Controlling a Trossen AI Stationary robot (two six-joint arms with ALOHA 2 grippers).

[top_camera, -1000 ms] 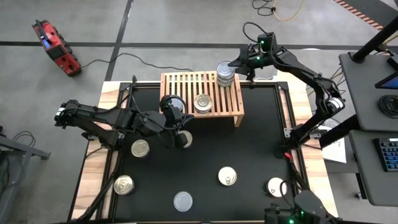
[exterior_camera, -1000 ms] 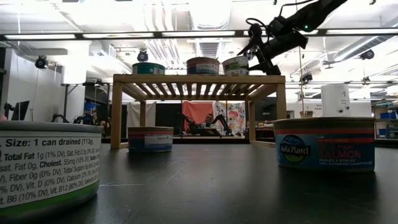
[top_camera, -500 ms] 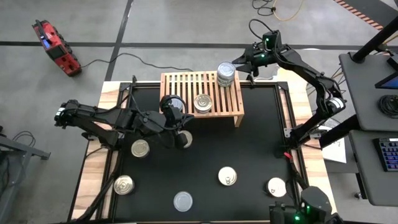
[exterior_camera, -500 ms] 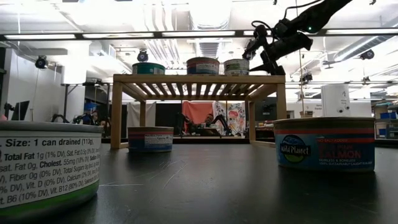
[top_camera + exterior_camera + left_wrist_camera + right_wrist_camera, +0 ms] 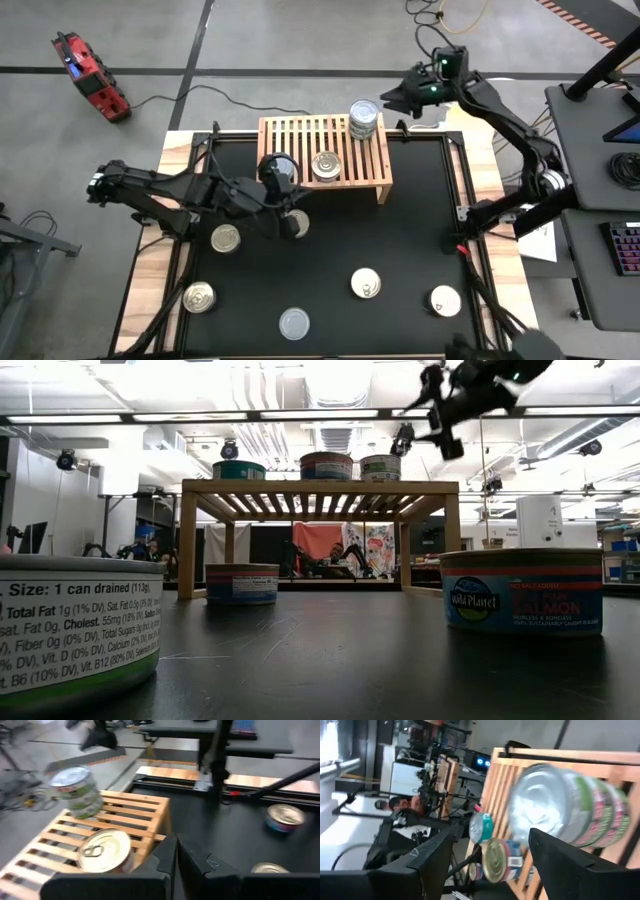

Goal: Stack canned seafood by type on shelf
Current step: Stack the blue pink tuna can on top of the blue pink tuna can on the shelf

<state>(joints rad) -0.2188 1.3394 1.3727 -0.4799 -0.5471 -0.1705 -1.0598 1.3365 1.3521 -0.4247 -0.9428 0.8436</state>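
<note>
1. Jaws on my right gripper [image 5: 396,100] stand wide with nothing between them, just beyond the shelf [image 5: 300,135]; my left gripper [image 5: 176,855] is pinched closed over the mat.
2. I read "Wild Planet" and "SALMON" on one near can [image 5: 522,592].
3. Stacked cans [image 5: 363,117] sit on the shelf corner beside the right gripper.

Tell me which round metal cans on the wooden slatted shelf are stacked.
The stacked cans at the shelf's right rear corner; the other cans there stand single.
</note>
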